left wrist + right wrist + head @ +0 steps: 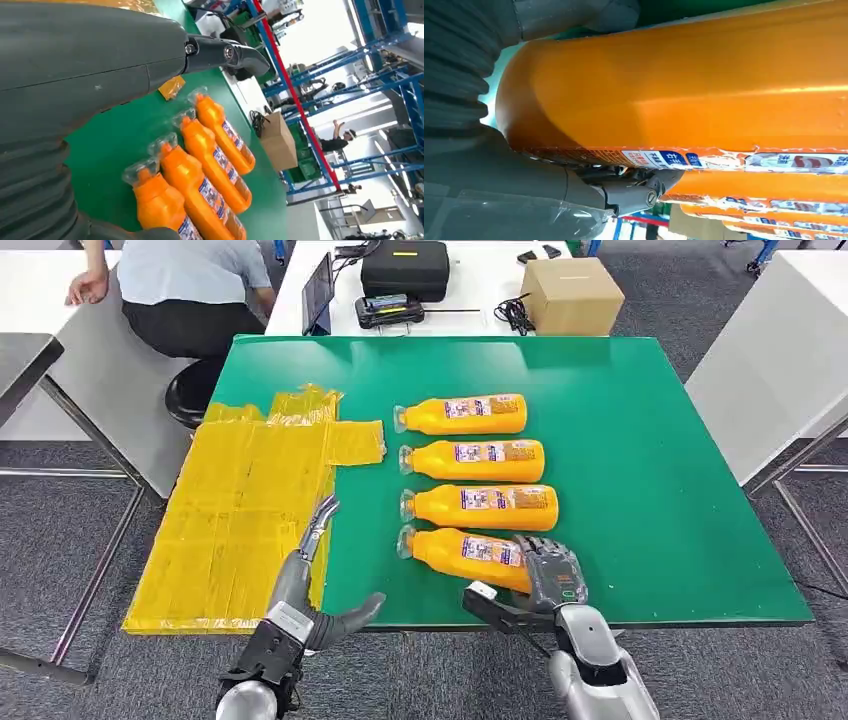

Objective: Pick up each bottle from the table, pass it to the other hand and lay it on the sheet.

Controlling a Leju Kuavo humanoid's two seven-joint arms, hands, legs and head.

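While our right hand [553, 575] grips the nearest bottle [465, 551] on the table [650, 490], three more lie beyond. Our left hand [312, 580] hovers spread beside the sheet [240, 520].

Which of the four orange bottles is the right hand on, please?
The bottle nearest the robot; the right hand covers its base end.

bottles [470, 413] | labels: white-blue print | text too small to read
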